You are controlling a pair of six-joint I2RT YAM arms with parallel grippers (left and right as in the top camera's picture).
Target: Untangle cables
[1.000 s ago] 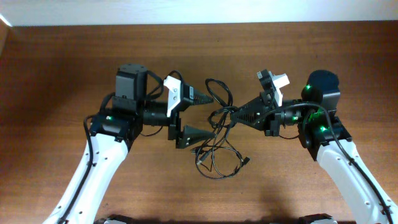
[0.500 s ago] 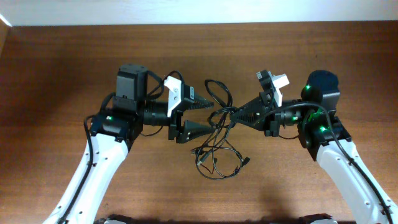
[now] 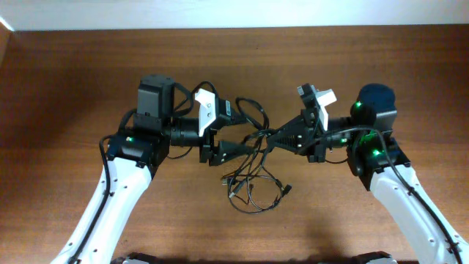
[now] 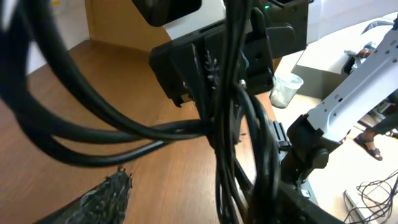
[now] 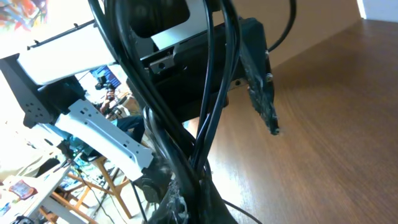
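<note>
The cables [image 3: 253,183] are a tangle of thin black cords, partly lifted off the wooden table [image 3: 73,73]. Loops and small plugs hang down to the table below the grippers, and one loop [image 3: 253,114] rises between the arms. My right gripper [image 3: 270,139] is shut on a bundle of the cords; in the right wrist view the cords [image 5: 205,118] run out from its jaws [image 5: 186,199]. My left gripper [image 3: 245,130] is open, its fingers above and below the cords. In the left wrist view the cords [image 4: 230,124] cross between its fingers [image 4: 211,186].
The two grippers face each other tip to tip at mid table. Thicker black wires run along my left arm base [image 3: 157,95]. The right arm base [image 3: 377,99] stands at the right. The table's far edge [image 3: 234,29] meets a pale wall.
My left gripper has begun to close its open fingers around the cords. My right gripper has shifted slightly left, and the hanging tangle has moved left with it.
</note>
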